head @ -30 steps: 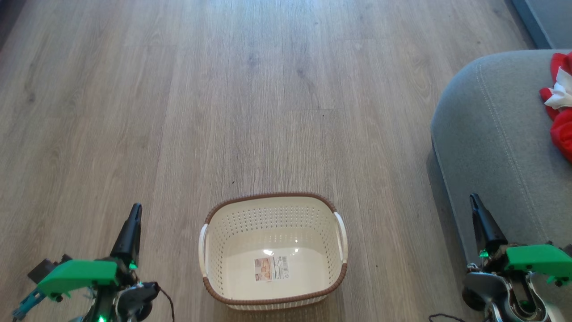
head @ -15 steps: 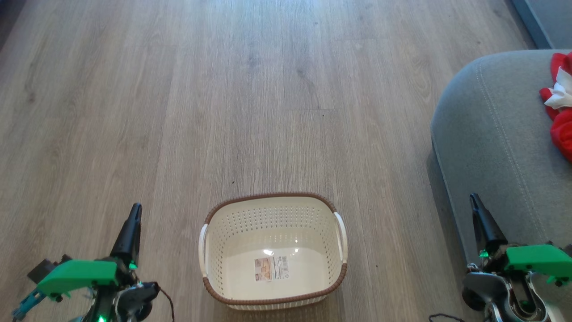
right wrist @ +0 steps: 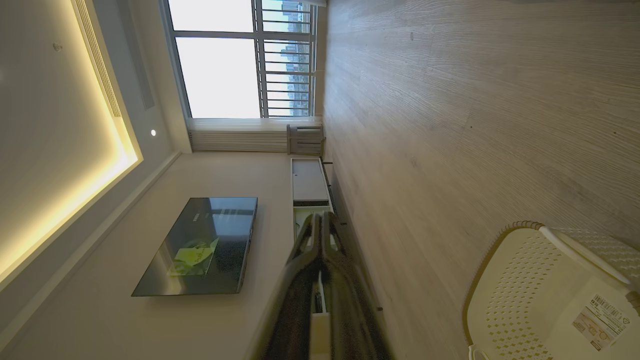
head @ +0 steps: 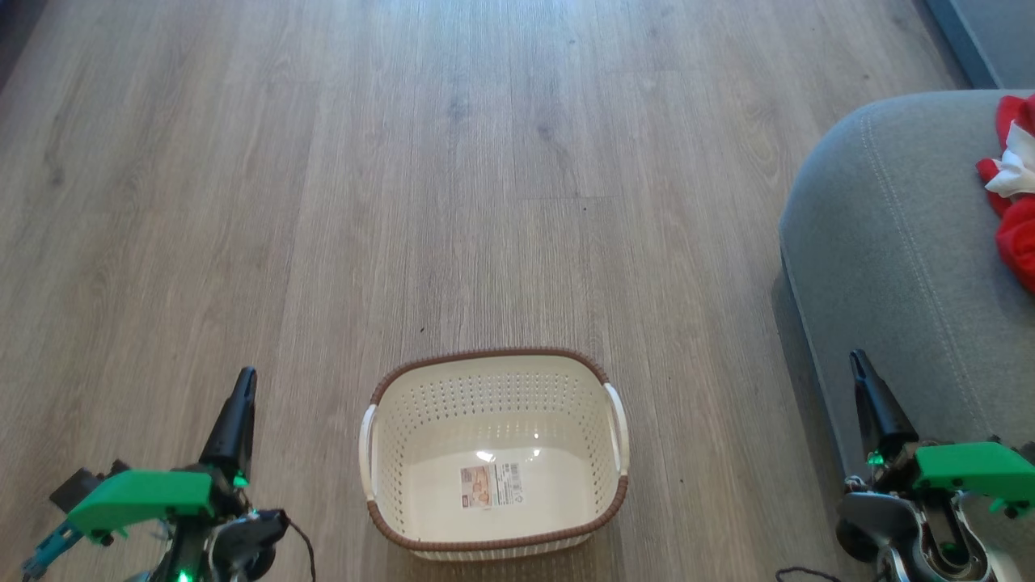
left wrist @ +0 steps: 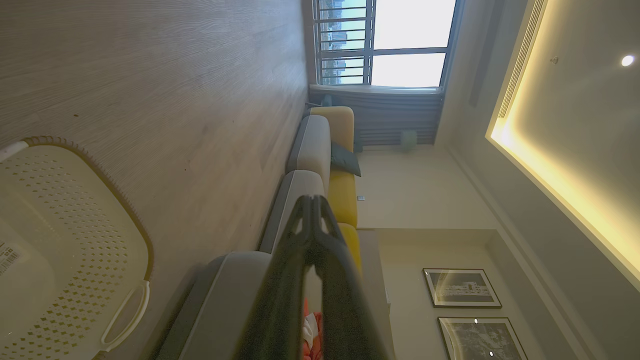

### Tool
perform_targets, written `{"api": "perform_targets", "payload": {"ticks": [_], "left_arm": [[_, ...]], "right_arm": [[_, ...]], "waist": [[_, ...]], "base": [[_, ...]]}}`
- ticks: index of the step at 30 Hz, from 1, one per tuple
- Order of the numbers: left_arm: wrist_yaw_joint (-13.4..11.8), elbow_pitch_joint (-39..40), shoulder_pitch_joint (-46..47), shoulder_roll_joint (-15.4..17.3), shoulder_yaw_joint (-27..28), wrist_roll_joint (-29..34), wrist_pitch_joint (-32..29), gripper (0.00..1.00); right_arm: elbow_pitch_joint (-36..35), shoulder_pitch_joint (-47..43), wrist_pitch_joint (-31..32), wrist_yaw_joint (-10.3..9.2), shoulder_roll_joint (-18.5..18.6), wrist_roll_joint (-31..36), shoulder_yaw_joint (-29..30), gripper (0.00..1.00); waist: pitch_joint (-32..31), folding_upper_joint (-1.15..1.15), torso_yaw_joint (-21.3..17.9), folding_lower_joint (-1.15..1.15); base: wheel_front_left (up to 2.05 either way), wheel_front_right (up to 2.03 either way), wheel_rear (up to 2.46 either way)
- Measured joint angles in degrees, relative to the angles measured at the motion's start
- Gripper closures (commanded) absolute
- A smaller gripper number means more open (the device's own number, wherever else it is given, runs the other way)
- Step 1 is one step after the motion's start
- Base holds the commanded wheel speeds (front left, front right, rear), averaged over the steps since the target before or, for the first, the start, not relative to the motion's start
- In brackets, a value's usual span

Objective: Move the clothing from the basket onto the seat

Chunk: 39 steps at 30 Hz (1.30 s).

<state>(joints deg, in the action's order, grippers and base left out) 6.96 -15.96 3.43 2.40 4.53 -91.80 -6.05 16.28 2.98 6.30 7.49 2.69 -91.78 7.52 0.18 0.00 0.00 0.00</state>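
Note:
The cream basket (head: pixel 493 380) with a brown rim stands on the wood floor at the bottom centre, holding nothing but the paper label (head: pixel 490 485) on its bottom. The red and white clothing (head: pixel 1015 194) lies on the grey seat (head: pixel 897 242) at the right edge. My left gripper (head: pixel 245 377) is shut, left of the basket, and my right gripper (head: pixel 855 357) is shut, right of it in front of the seat's corner. In the left wrist view the basket (left wrist: pixel 65 240) is at lower left and the clothing (left wrist: pixel 310 332) peeks between my fingers. The right wrist view has the basket (right wrist: pixel 540 295) at lower right.
Wood floor (head: pixel 485 162) stretches ahead of the basket. A yellow and grey sofa (left wrist: pixel 320 155) runs toward a window (left wrist: pixel 385 40). On the opposite wall hangs a television (right wrist: pixel 200 245), and a low white cabinet (right wrist: pixel 307 182) stands below it.

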Motion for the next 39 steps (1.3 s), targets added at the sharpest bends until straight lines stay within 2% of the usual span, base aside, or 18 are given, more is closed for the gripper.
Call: {"api": "perform_targets", "payload": {"ticks": [39], "left_arm": [[0.0,0.0,0.0,0.0,0.01,0.0,0.0,1.0]], "right_arm": [[0.0,0.0,0.0,0.0,-0.01,0.0,0.0,1.0]], "waist": [[0.0,0.0,0.0,0.0]], "base": [[0.0,0.0,0.0]]}}
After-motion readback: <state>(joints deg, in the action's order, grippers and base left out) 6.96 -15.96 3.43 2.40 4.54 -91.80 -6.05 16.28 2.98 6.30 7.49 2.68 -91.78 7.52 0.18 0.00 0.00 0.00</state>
